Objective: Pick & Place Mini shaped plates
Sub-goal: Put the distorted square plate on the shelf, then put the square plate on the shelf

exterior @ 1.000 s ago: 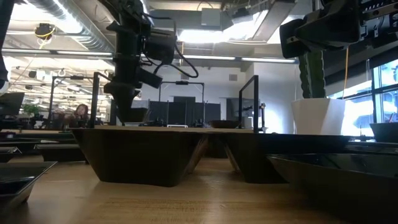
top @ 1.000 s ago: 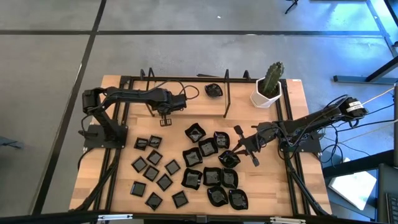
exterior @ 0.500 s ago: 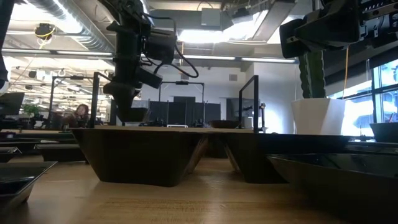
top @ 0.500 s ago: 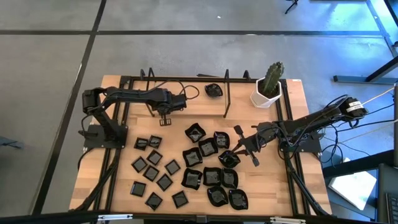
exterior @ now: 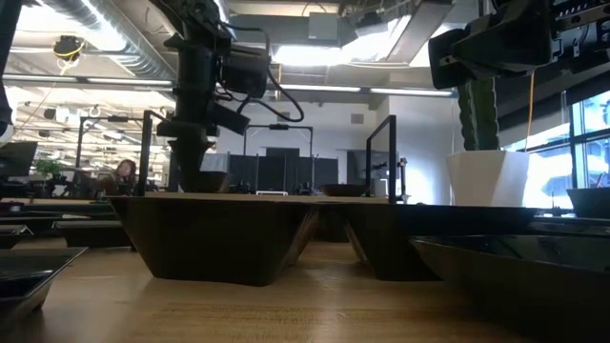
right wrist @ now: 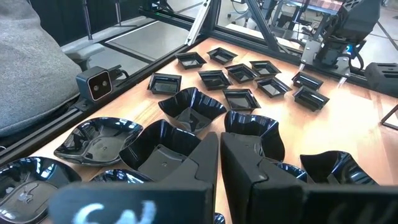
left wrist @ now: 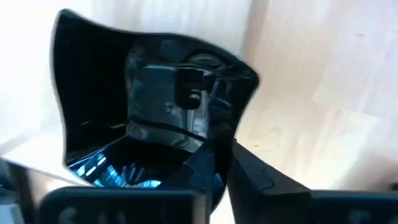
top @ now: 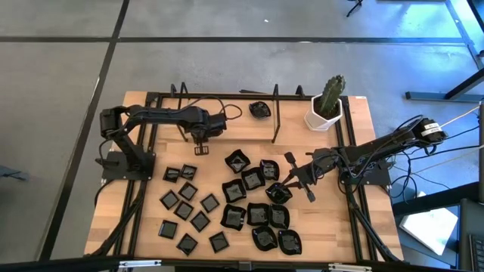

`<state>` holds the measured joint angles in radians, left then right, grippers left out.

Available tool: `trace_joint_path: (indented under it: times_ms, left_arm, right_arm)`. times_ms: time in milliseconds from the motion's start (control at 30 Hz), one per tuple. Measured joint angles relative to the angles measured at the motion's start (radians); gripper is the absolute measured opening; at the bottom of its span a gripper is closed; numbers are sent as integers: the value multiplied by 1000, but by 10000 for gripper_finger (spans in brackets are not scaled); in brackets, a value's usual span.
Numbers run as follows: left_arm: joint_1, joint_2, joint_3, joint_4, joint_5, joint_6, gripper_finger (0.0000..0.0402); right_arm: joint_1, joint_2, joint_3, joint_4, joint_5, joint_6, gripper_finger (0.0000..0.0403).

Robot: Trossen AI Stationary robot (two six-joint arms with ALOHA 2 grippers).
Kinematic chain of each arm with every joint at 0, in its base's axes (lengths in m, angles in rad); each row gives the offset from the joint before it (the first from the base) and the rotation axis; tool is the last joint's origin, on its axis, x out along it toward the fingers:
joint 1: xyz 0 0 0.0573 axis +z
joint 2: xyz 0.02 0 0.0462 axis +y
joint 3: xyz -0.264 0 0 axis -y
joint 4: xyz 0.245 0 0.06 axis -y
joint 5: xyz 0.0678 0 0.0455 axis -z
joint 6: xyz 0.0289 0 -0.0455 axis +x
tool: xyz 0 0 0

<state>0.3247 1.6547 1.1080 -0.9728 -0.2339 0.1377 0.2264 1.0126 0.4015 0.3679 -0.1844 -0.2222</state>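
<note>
Wooden table (top: 325, 227), scattered mini shaped plates (top: 249, 198)

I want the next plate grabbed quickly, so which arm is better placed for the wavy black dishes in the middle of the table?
The right: its gripper hangs beside the wavy dishes, while the left gripper is farther off, holding a plate.

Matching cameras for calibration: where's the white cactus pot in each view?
High view: white cactus pot at the table's far right corner.
Low view: right of centre, behind the near dishes.
Left wrist view: not in it.
Right wrist view: not in it.
Shared landmark: the black frame post just left of the pot, which also stands left of it in the low view.
</note>
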Motion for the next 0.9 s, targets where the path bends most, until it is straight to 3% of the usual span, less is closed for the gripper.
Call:
trace_joint_path:
  times_ms: [267,533,733,900]
  left_arm:
    - [-11,-4,16,-36,-42,-13,122]
    - [-54,-4,164,-184,-45,-44,179]
    - [-160,-36,299,-481,-58,-208,181]
    - [-289,-221,306,-530,-116,-344,152]
  right_arm:
    - [0,0,0,-3,0,0,21]
    - [0,0,0,-4,0,-6,21]
    - [0,0,0,-23,-1,-6,21]
    - [0,0,0,-43,-2,-1,21]
